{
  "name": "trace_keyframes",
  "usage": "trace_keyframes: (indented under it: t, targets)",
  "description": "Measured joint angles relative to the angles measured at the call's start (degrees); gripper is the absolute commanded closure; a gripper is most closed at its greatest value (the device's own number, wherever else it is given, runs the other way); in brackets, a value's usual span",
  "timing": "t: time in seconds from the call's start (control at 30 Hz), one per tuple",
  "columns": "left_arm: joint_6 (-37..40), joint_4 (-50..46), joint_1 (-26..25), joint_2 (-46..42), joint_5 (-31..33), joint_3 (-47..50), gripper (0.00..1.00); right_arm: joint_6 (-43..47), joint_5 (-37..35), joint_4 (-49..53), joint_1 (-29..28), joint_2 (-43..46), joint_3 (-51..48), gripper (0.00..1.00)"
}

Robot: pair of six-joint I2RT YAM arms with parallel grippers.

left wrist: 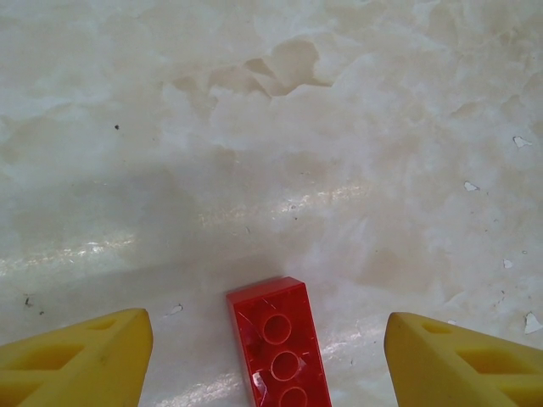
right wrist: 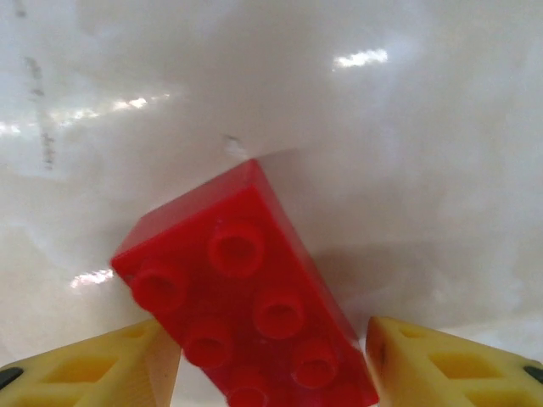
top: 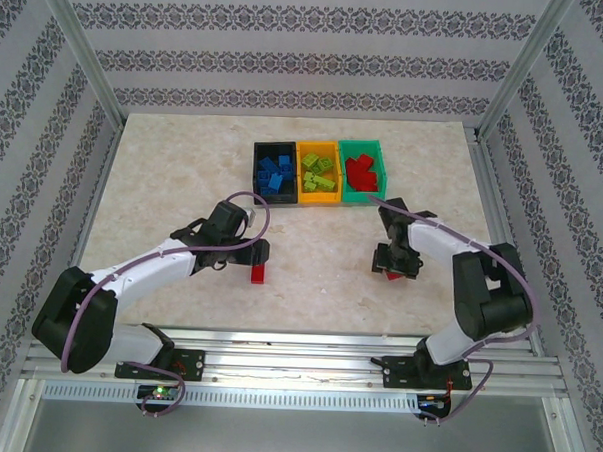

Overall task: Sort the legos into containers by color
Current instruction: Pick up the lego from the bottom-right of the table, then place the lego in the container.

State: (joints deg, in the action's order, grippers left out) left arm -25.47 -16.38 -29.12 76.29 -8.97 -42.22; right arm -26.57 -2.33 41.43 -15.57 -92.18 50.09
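Three bins point(top: 318, 200) sit abreast at twelve o'clock on the desk point(top: 164, 170); one loose brick point(top: 258, 274) lies at seven, another brick point(top: 392, 275) at four.

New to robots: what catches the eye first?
Three bins line the far side of the table: the black bin holds blue bricks, the orange-yellow bin lime bricks, the green bin red bricks. Nearer, the left gripper hovers above a loose red brick, the right gripper straddles a second red brick.
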Motion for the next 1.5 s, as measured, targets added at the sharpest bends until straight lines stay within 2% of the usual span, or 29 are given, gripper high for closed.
trace_keyframes:
  t: [0.1, 0.27, 0.47, 0.63, 0.73, 0.97, 1.17, 1.33, 1.5]
  targets:
    - [-0.02, 0.42, 0.04, 0.0, -0.02, 0.02, 0.27, 0.92, -0.7, 1.18, -0.72, -1.42, 1.53, 0.5]
    - [-0.22, 0.66, 0.39, 0.0, -0.24, 0.33, 0.27, 2.86, 0.37, 1.27, -0.83, -1.86, 2.21, 0.71]
    - [-0.28, 0.61, 0.39, 0.0, -0.46, 0.37, 0.27, 4.37, 2.47, 1.22, -0.81, -1.88, 3.8, 0.72]
    - [-0.83, 0.59, 0.39, 0.02, -1.6, 0.37, 0.27, 5.81, 4.83, 1.46, 0.15, -2.08, 11.78, 0.71]
    - [-1.68, 0.61, 0.39, 0.96, -3.08, 0.37, 0.27, 6.67, 6.32, 1.09, 1.97, -4.46, 20.74, 0.69]
    - [-3.69, 0.07, 0.35, 6.01, -6.8, 0.22, 0.27, 8.81, 8.98, 0.09, 5.01, -20.55, 44.85, 0.64]
    - [-5.22, -1.22, -0.07, 6.6, -7.1, 0.0, 0.27, 10.27, 9.55, 2.25, 5.9, -32.96, 60.78, 0.48]
    - [-6.36, -2.05, -0.59, 6.78, -6.88, -0.59, 0.28, 10.51, 9.55, 2.1, 5.99, -33.0, 59.98, 0.44]
    - [-6.93, -3.34, -1.31, 8.66, -6.19, -2.43, 0.31, 10.58, 10.1, 0.24, 5.99, -26.8, 49.81, 0.44]
